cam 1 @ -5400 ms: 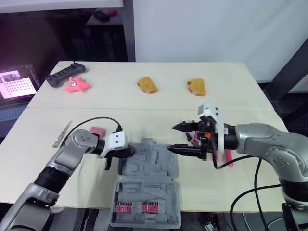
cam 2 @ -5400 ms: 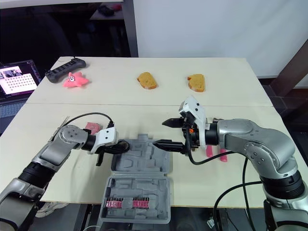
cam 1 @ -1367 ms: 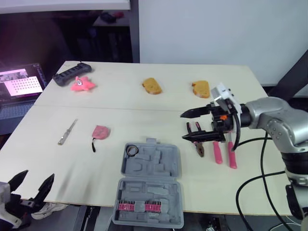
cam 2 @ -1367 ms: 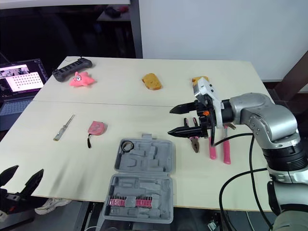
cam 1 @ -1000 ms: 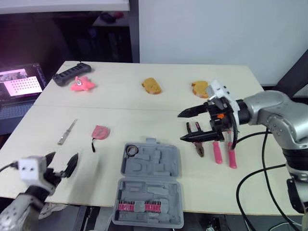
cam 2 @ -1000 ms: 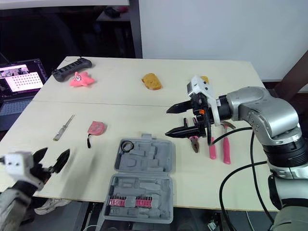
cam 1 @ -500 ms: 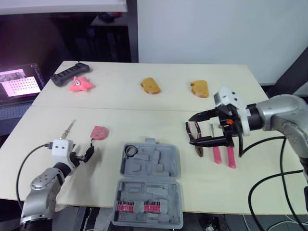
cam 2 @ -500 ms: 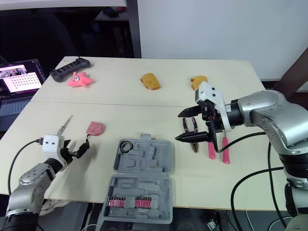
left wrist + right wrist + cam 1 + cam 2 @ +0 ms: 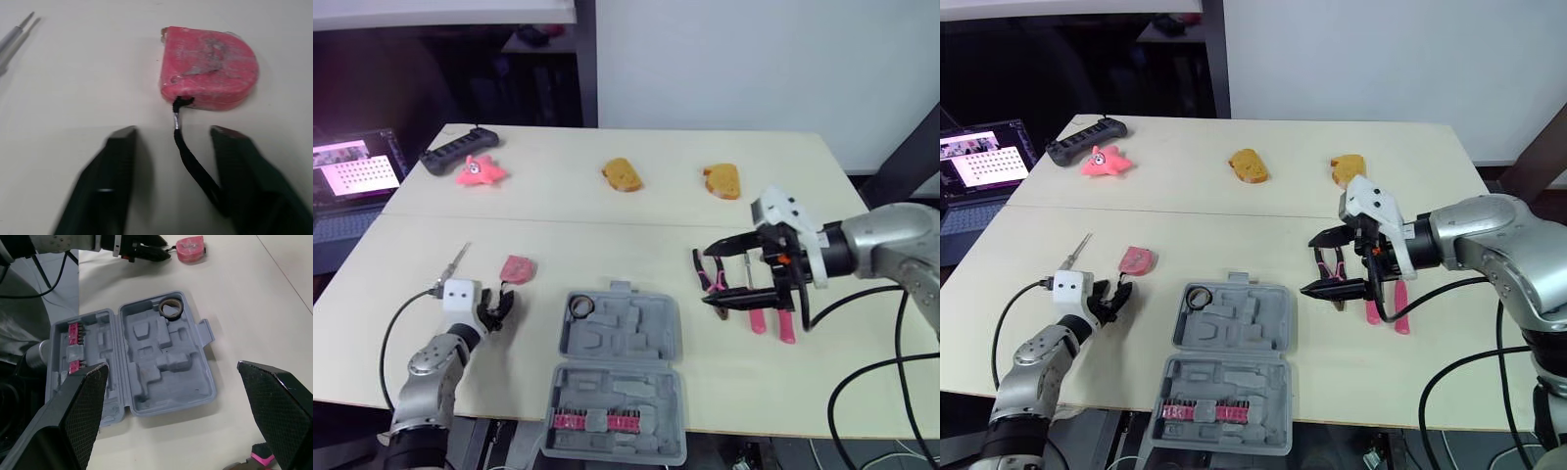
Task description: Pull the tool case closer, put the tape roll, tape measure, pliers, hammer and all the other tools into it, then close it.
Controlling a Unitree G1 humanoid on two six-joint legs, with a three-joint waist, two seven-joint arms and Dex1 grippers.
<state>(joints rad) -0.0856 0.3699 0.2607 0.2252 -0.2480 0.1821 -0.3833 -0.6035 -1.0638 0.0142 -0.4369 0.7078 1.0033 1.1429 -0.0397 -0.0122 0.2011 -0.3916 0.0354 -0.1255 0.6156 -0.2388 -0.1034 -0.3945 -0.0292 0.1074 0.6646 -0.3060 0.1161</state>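
Note:
The grey tool case [image 9: 619, 354] lies open near the table's front edge, with the tape roll [image 9: 581, 307] in its far left pocket. The pink tape measure [image 9: 517, 267] sits left of the case, its black strap [image 9: 193, 166] trailing toward me. My left gripper [image 9: 496, 307] is open just short of the tape measure, and the strap lies between its fingers [image 9: 117, 176]. A screwdriver [image 9: 457, 258] lies further left. My right gripper [image 9: 707, 276] is open above the pink-handled pliers [image 9: 713, 288], right of the case. The pink-handled hammer [image 9: 781, 315] lies beside the pliers.
Two bread pieces [image 9: 619, 174] [image 9: 721, 180], a pink star toy [image 9: 478, 171] and a black controller [image 9: 451, 152] lie along the table's far side. A laptop screen [image 9: 352, 168] stands off the table's left. The case lid [image 9: 613, 421] overhangs the front edge.
My left arm moved left from the case and opened its gripper at the tape measure's strap. My right gripper drifted slightly right and higher over the pliers.

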